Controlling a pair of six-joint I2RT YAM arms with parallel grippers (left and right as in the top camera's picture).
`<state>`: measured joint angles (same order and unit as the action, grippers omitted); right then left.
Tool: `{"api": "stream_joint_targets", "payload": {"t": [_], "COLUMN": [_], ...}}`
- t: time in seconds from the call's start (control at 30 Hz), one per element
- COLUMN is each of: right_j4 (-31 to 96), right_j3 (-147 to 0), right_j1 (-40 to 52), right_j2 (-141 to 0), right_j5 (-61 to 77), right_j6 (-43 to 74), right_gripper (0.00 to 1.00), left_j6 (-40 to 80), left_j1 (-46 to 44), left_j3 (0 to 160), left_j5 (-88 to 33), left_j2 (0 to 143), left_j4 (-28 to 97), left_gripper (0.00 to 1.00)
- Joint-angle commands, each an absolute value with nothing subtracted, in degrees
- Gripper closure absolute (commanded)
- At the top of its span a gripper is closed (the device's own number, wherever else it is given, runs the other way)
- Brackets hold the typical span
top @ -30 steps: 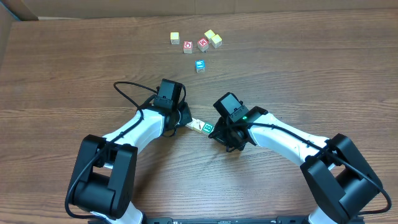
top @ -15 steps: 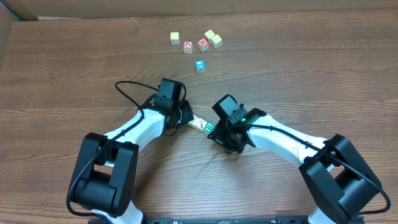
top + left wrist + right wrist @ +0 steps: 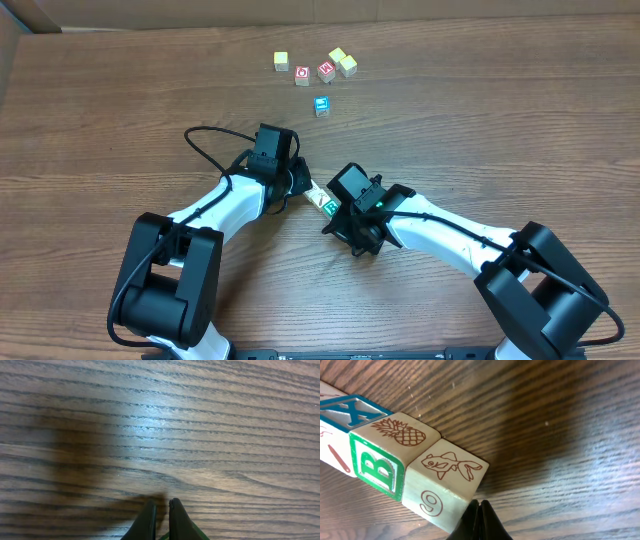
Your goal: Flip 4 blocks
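As the right arm (image 3: 440, 232) has swung inward over the last second, the gap between it and the left arm (image 3: 225, 205) has narrowed. Right jaws are pressed together at the lower corner of the end block (image 3: 447, 480), which bears a fish and a 9; contact looks likely but cannot be confirmed. Blocks (image 3: 321, 200) lie in a touching row just ahead of these jaws, with the green B block (image 3: 382, 460) next in line. Left jaws, also together, stand at the row's far end, and their own view shows bare bench (image 3: 200, 420) and a green-edged block by the tips. Judged effect: the row is being nudged endwise between two closed tips. No block appears turned over, so the flips probably all remain.
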<state>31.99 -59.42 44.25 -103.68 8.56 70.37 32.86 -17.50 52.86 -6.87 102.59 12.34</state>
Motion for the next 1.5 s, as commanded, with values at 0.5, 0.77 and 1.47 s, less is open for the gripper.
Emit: {"api": "stream_joint_targets", "payload": {"t": [0.5,0.77,1.47], "right_j4": [27.7,27.4,24.5], "right_j3": [-59.8,-59.8,-59.8], "right_j1": [47.6,49.6,52.1], "right_j2": [-103.7,-103.7,-103.7], "right_j5": [6.8,3.6,2.2], "right_j6": [81.1,87.3,92.0], "right_gripper": [0.96,0.96,0.96], "left_j6": [31.7,31.7,31.7], "left_j1": [-18.0,-18.0,-18.0], "left_j3": [52.5,52.5,52.5], "left_j5": [-10.6,-10.6,-10.6], "left_j2": [104.3,104.7,104.7], "left_j4": [11.3,10.6,9.5], "left_gripper": [0.96,0.95,0.96]}}
